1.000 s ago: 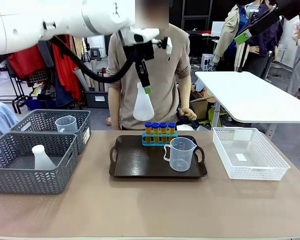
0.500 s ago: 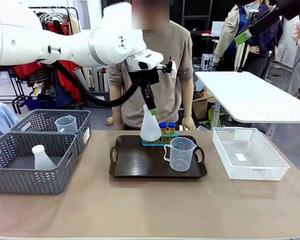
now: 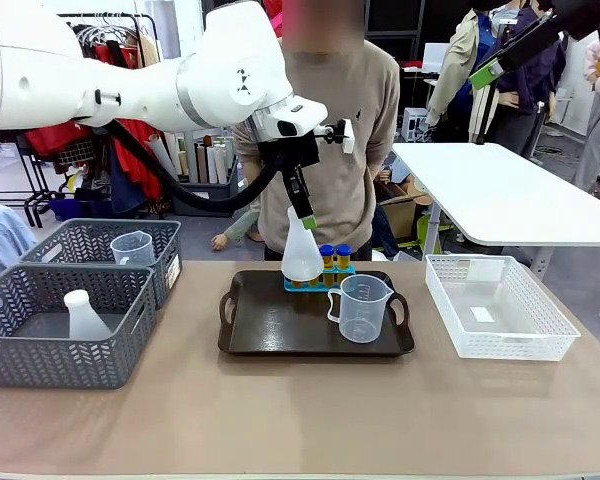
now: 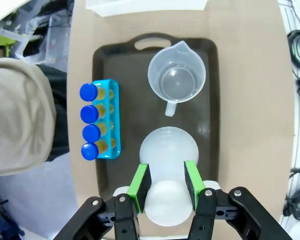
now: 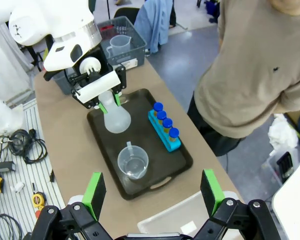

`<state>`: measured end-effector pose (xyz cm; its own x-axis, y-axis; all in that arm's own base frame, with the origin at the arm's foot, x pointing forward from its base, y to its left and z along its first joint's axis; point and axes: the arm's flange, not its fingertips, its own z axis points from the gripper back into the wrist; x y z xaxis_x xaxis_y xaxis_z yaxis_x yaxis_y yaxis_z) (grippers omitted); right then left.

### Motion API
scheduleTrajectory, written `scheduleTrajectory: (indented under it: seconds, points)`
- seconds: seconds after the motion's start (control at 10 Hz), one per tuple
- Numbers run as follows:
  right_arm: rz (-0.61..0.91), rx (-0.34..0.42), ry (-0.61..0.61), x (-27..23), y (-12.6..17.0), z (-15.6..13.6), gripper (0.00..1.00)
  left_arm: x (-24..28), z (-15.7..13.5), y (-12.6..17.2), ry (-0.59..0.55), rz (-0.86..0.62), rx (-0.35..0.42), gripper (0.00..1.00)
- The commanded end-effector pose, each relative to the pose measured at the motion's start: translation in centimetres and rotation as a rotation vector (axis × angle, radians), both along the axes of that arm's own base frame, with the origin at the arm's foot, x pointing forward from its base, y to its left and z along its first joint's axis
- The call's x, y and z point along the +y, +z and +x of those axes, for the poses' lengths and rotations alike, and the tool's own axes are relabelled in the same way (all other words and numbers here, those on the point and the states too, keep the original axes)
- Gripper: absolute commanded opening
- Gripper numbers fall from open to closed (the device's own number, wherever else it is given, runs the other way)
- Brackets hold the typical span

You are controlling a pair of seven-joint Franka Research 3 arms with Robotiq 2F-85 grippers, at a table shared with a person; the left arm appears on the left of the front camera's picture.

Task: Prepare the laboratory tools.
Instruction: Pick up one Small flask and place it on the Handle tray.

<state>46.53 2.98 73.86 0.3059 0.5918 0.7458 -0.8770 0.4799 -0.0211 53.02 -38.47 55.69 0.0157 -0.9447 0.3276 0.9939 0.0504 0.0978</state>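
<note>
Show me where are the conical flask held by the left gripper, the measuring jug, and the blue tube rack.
conical flask [image 4: 168,152], left wrist view, on its wide body
measuring jug [image 3: 360,308], front view, on its side wall
blue tube rack [image 5: 166,134], right wrist view, on its long side

Spread wide at the bottom edge, right gripper [image 5: 153,192], green pads far apart, nothing between them. At frame centre, dark tray [image 5: 104,131] on the worktop [image 5: 65,110], carrying measuring jug [image 5: 132,163] and blue rack of blue-capped tubes [image 5: 164,127]. Upper left, left gripper [image 5: 107,101] closed on the conical flask [image 5: 115,118] by its neck, base perhaps just above the tray. Right, person's beige top [image 5: 260,65].
</note>
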Motion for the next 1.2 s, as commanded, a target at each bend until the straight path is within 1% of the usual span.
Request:
scheduleTrajectory:
  seconds: [0.0, 0.3, 0.6, 0.7, 1.1]
  points:
    - [-0.001, -0.004, 0.002, 0.0, 0.0, -0.1, 1.00, 0.9, 0.7, -2.8, -0.040, 0.006, -0.004, 0.00]
    - [-0.001, -0.004, 0.002, 0.0, 0.0, -0.1, 1.00, 1.4, 0.8, -5.6, -0.035, 0.037, -0.020, 0.00]
    - [-0.001, -0.004, 0.002, 0.0, 0.0, -0.1, 1.00, 1.5, 0.8, -8.6, -0.030, 0.036, 0.014, 0.00]
    - [-0.001, -0.004, 0.002, 0.0, 0.0, -0.1, 1.00, 1.5, 0.9, -9.5, -0.030, 0.048, 0.003, 0.00]
    - [-0.001, -0.004, 0.002, 0.0, 0.0, -0.1, 1.00, 1.8, 1.5, -12.1, -0.012, 0.038, 0.039, 0.00]
